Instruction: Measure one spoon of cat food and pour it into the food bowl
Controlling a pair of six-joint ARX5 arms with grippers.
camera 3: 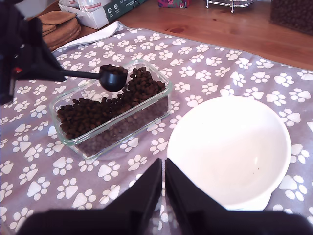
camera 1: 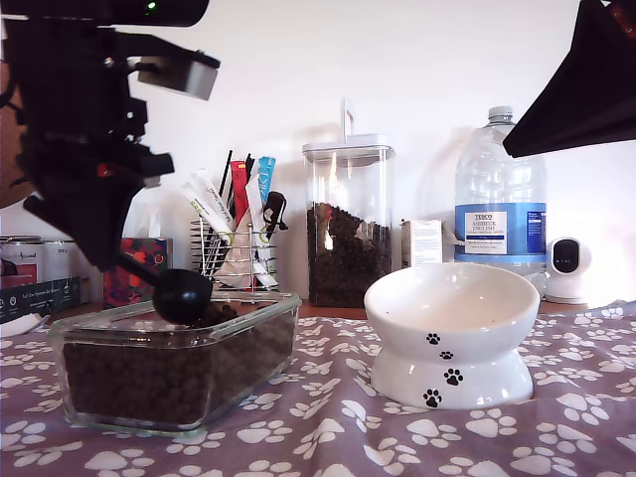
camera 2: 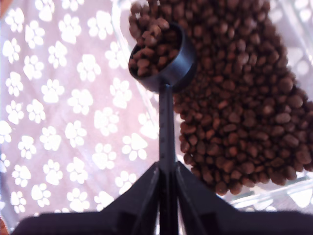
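Though cat food (camera 2: 151, 49) is heaped in the spoon (camera 2: 177, 68) pinched by the first hand (camera 2: 166, 165), the food bowl (camera 3: 227, 147) is seen empty. The second hand (camera 3: 163, 169) is held pressed together.

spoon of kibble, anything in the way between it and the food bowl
Nothing visible. My first gripper holds the loaded spoon over the glass dish; only the dish's rim and bare cloth lie between it and the food bowl.

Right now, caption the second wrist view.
My first gripper holds a black plastic scoop of brown kibble over the clear glass dish, beside the empty white ceramic bowl.
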